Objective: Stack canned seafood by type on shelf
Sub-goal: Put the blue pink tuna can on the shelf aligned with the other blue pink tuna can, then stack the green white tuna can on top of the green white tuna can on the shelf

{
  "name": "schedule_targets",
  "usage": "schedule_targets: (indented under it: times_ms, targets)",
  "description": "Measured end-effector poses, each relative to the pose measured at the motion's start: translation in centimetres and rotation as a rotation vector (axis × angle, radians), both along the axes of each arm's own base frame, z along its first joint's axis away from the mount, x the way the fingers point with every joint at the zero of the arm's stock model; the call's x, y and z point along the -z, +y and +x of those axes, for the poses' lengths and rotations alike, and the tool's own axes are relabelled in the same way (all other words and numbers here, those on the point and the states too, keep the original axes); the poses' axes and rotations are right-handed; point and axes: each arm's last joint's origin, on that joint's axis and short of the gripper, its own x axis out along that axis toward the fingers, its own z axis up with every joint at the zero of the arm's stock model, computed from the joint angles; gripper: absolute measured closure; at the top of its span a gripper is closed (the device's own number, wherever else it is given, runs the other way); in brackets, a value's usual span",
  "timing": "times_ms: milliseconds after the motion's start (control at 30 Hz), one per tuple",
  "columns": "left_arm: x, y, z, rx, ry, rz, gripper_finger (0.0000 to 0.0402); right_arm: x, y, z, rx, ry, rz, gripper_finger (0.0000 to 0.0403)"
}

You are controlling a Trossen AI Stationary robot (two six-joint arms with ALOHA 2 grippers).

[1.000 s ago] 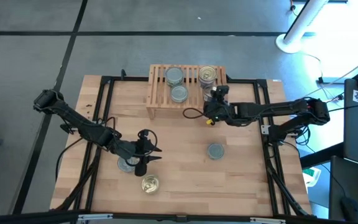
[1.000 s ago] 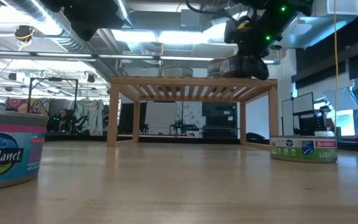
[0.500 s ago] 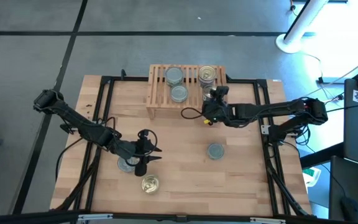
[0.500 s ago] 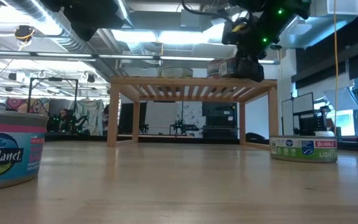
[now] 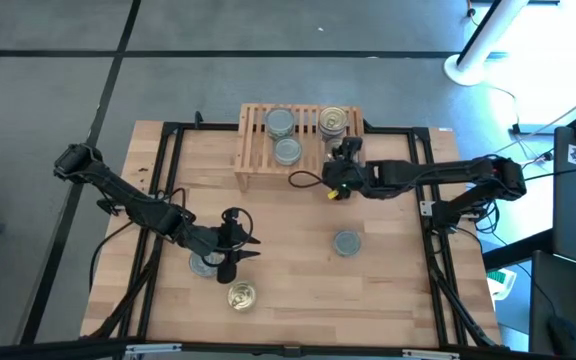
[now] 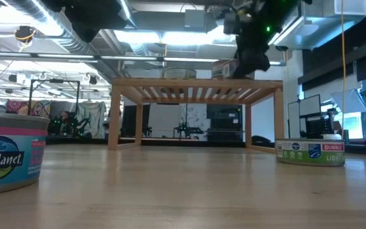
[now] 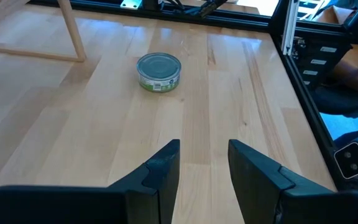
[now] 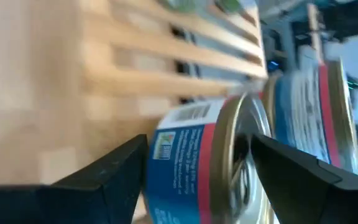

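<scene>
Right gripper point(image 5: 346, 152) has backed off slightly toward frame left, jaws spread wide around a gold-top tin point(image 8: 216, 162) on the shelf point(image 5: 258, 150), upper centre, not clamping. Left gripper point(image 5: 236, 240) hovers lower left, fingers partly apart, empty. Silver tin point(image 5: 346, 242) sits centre-right on table point(image 5: 298, 290).

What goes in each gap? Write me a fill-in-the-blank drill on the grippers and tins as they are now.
1. The right gripper stands open around a ___-topped tin on the shelf.
2. The left gripper, open over the table, holds ___.
3. The lone gold tin off the shelf lies nearest the ___ arm.

Missing words: gold; nothing; left
</scene>
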Motion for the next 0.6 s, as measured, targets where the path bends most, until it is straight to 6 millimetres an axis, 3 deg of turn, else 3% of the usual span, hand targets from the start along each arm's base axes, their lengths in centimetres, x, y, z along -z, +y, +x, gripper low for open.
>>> schedule_targets:
  times_ms: [333, 600]
  targets:
    - [0.0, 0.0, 0.0, 0.0, 0.0, 0.0, 0.027, -1.0, 0.3, 0.0, -0.063, 0.015, 0.095, 0.0116]
    - [0.0, 0.0, 0.0, 0.0, 0.0, 0.0, 0.027, -3.4, 0.2, 0.3, -0.061, -0.036, 0.084, 0.0116]
